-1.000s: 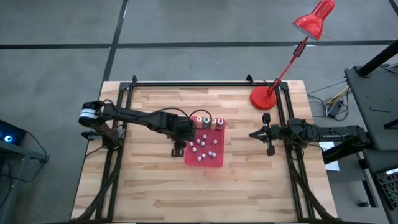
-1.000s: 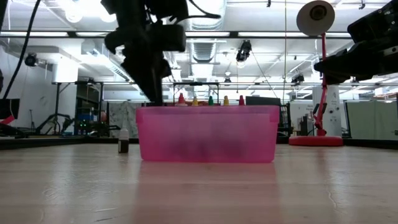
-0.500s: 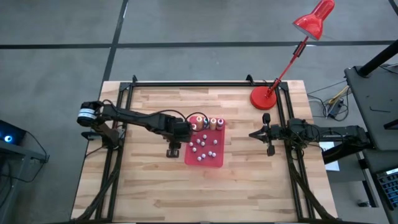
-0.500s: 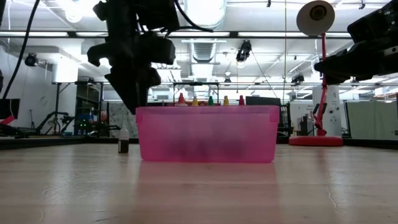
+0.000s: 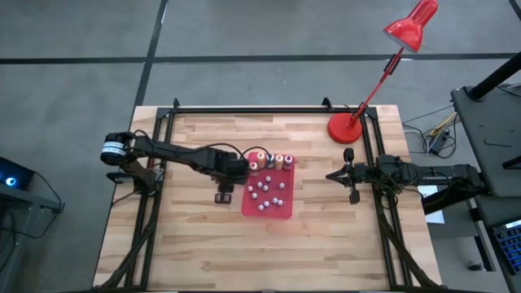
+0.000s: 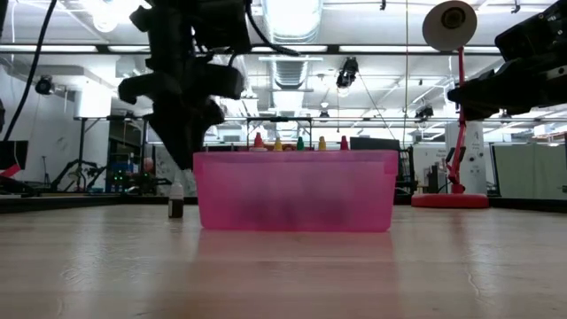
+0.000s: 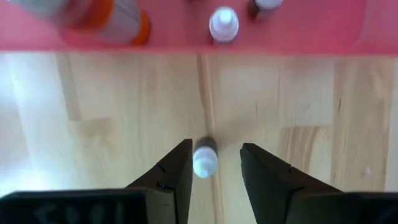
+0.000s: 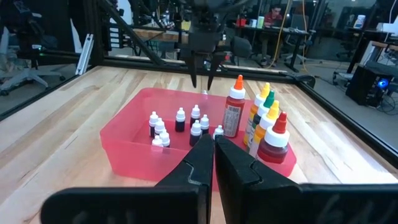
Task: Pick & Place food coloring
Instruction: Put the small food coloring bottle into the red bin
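- Food coloring: one tiny dark bottle with a pale cap (image 7: 204,160) stood on the wooden surface (image 5: 195,236), just beside the pink plastic tray (image 5: 283,210) that held the other small bottles (image 8: 180,119).
- Left pincer (image 7: 212,165) hung over it, fingers apart, astride the cap.
- Right pincer (image 8: 213,157) was closed, well apart.

Pink-red tray (image 5: 283,210); white-capped dark bottles (image 8: 180,119).

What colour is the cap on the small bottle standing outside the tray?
Whitish, on a dark little bottle standing on the wood beneath the left claw; the left wrist view shows it best.
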Robot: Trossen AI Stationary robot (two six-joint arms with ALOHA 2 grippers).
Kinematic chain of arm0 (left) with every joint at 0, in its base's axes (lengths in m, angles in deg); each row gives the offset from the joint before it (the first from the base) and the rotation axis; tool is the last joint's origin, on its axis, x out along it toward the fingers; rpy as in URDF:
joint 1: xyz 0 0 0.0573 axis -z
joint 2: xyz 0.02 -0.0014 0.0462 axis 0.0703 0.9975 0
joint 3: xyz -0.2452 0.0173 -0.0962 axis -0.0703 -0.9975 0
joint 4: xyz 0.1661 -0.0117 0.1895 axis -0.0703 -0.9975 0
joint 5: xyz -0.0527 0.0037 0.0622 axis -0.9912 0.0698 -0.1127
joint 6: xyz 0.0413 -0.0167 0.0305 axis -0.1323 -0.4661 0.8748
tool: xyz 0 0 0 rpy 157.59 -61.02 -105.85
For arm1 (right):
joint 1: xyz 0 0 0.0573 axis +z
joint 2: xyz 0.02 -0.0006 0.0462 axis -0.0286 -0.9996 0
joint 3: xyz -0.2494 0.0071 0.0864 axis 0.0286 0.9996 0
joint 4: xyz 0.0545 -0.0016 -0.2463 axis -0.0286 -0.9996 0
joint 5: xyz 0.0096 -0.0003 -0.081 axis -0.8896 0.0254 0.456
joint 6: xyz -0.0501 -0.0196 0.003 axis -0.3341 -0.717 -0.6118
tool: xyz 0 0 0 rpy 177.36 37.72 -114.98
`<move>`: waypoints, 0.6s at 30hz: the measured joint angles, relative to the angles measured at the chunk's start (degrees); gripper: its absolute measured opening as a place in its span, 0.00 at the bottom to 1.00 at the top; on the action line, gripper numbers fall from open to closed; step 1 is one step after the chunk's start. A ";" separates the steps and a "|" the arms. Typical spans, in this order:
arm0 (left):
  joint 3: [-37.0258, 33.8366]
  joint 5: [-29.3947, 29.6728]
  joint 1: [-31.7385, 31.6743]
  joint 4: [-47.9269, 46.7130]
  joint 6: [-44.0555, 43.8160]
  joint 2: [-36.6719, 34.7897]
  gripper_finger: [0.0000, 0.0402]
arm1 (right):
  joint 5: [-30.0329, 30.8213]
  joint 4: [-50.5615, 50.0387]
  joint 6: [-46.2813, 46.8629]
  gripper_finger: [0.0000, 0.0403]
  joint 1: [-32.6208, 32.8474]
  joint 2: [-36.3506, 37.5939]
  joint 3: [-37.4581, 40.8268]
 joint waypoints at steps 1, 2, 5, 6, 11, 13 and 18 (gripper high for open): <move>-0.47 0.00 -0.02 -0.01 0.00 0.00 0.27 | -0.02 0.00 0.03 0.02 -0.02 0.00 0.02; -0.92 -0.02 -0.07 0.06 0.00 -0.01 0.27 | -0.02 0.01 -0.08 0.02 0.00 0.00 0.02; -2.10 -0.11 -0.10 -0.13 -0.27 -0.02 0.27 | -0.02 0.01 0.07 0.02 -0.02 0.00 0.00; -2.21 -0.11 -0.12 -0.15 -0.58 0.00 0.27 | -0.02 0.01 0.01 0.02 0.00 0.00 0.00; -2.21 -0.13 -0.38 -0.17 -1.44 -0.02 0.27 | -0.02 0.01 -0.07 0.02 0.00 0.00 0.02; -2.21 -0.13 -0.61 -0.16 -1.44 -0.02 0.27 | -0.02 0.00 -0.05 0.02 -0.02 0.00 0.00; -2.21 -0.15 -1.28 -0.15 -1.49 0.02 0.27 | -0.02 0.00 0.00 0.02 -0.02 0.00 0.00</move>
